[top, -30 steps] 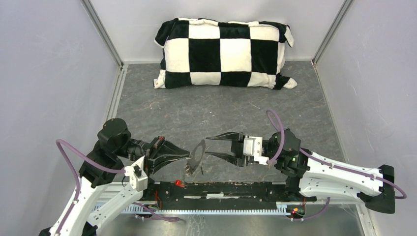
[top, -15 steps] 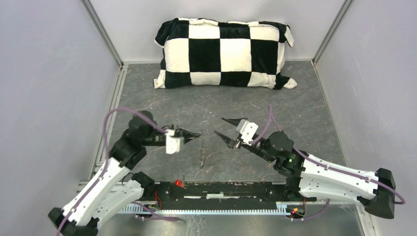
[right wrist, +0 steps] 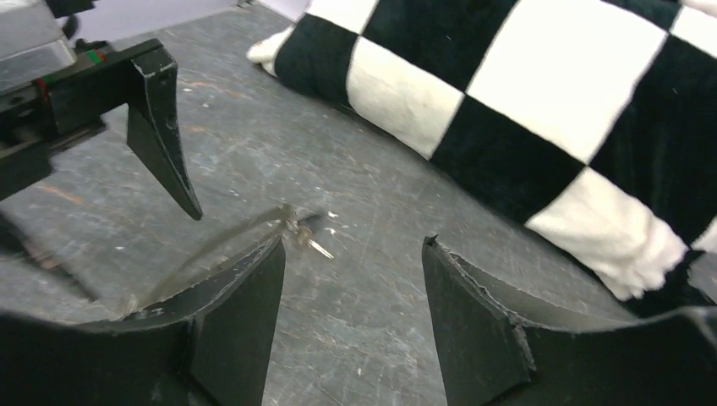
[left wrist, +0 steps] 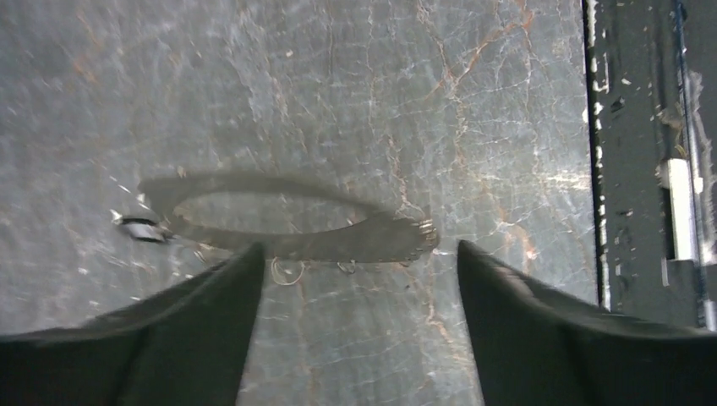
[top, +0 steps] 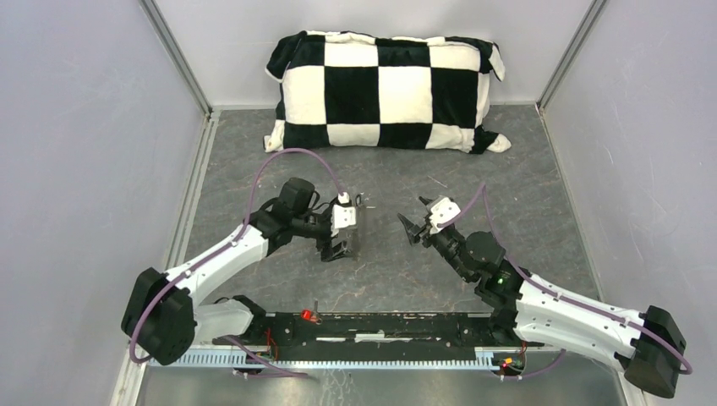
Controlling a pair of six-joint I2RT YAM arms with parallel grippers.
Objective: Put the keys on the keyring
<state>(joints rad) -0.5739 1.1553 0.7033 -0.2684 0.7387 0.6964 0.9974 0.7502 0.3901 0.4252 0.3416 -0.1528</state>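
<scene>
Gaping empty, the left gripper hangs over the keyring; the right gripper gapes empty nearby.

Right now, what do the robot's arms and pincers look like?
Both the left arm and right arm have white shells with black joints, and a purple cable runs along each. The left pincer and right pincer each have two black, pointed, wedge-shaped fingers.

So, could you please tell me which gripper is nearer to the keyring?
Left. The left gripper hangs over the keyring, jaws open either side of it; the right gripper sits off to one side, jaws open, not over it.
</scene>
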